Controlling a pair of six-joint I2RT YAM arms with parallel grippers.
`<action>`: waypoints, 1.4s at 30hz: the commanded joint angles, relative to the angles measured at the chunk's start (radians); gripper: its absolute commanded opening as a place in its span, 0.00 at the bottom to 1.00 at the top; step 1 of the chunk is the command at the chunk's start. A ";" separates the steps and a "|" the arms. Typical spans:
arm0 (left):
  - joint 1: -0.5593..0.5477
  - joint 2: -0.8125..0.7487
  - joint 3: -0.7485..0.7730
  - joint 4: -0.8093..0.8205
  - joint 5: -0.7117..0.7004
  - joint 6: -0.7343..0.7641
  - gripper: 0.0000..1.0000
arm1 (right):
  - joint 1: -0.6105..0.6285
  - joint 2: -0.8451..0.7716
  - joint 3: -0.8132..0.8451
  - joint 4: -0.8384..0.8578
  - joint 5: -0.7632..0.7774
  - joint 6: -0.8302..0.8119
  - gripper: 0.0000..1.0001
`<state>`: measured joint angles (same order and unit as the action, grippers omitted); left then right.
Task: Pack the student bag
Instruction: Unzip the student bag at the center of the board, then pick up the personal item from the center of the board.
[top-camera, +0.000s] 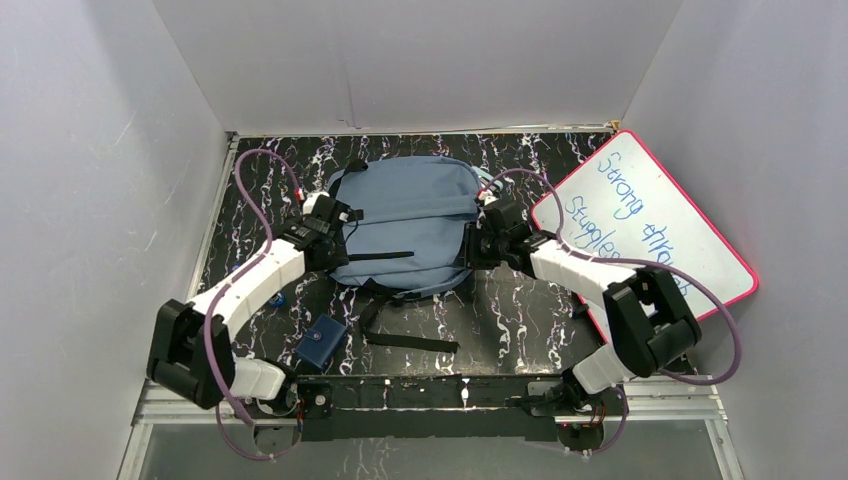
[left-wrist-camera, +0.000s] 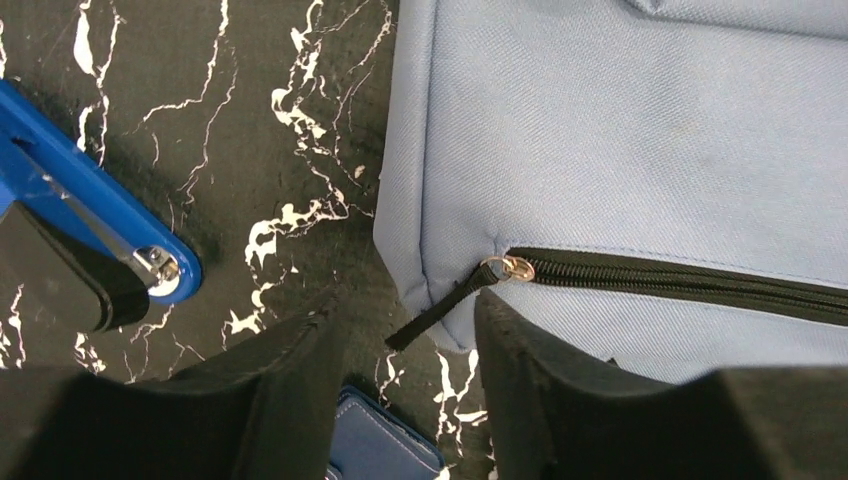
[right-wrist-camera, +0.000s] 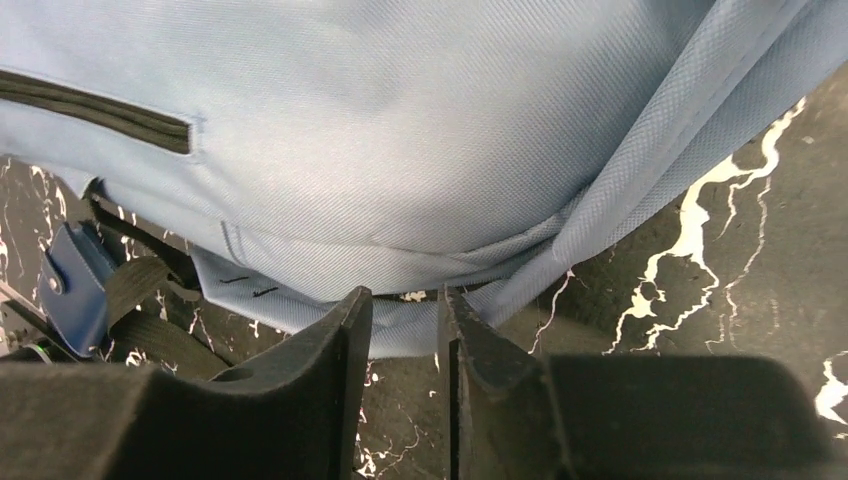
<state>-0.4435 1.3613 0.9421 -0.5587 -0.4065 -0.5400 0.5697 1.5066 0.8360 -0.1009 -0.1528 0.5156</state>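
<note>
"Tally overhead?"
"One slate-blue fabric backpack lay centred on one black marbled table."
"Left wrist?"
"Left gripper stood open, empty, one black zipper pull before it."
"Right wrist?"
"Right gripper was narrowly parted at the backpack's hem; grip unclear."

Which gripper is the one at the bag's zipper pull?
The left gripper: the black zipper pull of the student bag lies at its parted jaws. The right gripper meets only plain fabric edge.
</note>
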 joint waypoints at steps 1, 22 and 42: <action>0.009 -0.124 0.014 -0.070 -0.025 -0.076 0.52 | 0.021 -0.103 0.056 0.044 0.030 -0.066 0.43; 0.036 -0.433 0.382 -0.124 -0.344 0.020 0.65 | 0.552 0.222 0.441 0.132 -0.015 -0.270 0.69; 0.037 -0.427 0.302 -0.106 -0.228 -0.014 0.66 | 0.591 0.642 0.748 0.026 -0.236 -0.206 0.65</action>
<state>-0.4122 0.9417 1.2564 -0.6746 -0.6411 -0.5430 1.1599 2.1197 1.5208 -0.0708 -0.3389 0.2928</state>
